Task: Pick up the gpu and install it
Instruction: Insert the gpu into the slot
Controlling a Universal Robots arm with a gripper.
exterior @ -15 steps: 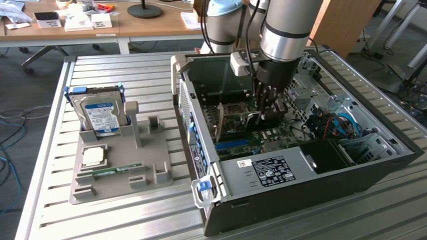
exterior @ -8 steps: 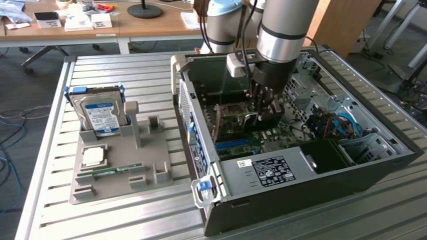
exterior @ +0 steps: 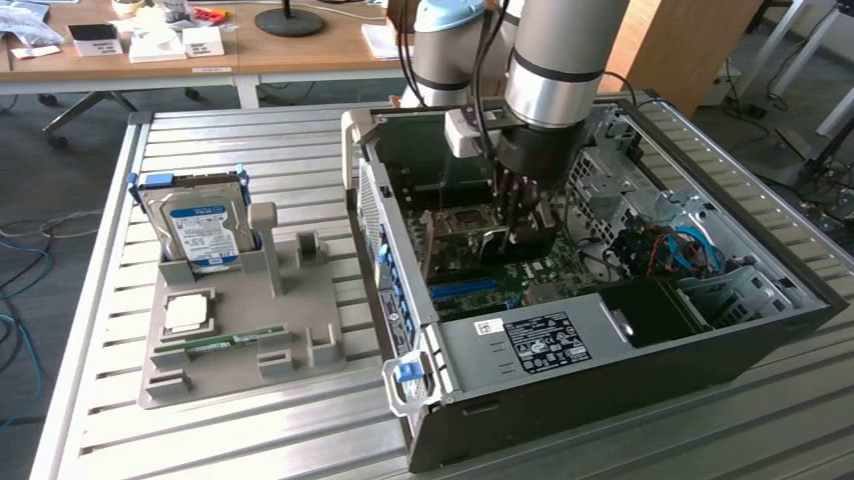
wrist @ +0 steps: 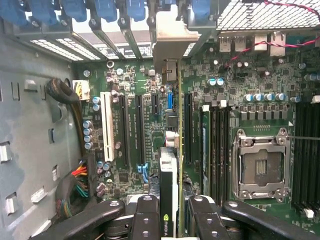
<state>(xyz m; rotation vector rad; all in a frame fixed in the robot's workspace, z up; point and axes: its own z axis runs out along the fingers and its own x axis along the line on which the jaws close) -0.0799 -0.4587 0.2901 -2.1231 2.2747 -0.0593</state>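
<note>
**Slatted desk, open computer case: gpu pinched above the board**

Exterior view. Wooden office desks with papers stand at the back. On the metal desk the case lies with its open side up. The arm reaches down into it, so the claw sits low over the motherboard. On the exterior view's left, well apart from the case, a grey holder carries an upright hard drive, a processor chip and a green memory stick.

Wrist view. The claw pinches the gpu, seen edge-on between its fingers. The card's silver end bracket sits close to the rear wall, among the blue slot clips. The card runs parallel to the black expansion slots, with the memory slots just beside it and the processor socket beyond them. I cannot tell whether its contacts have entered a slot.

Risks, as I judge them:
- If the card is slightly tilted or off line, its edge could land on the slot's lip instead of going in. Pressing it there would strain the board.
- The bracket could catch on the rear frame or a clip and cock the card.
- The grip is narrow and on a thin card, so the card may pivot under load.

The small capacitors and neighbouring slots leave little room. The cable bundle lies well apart.
</note>
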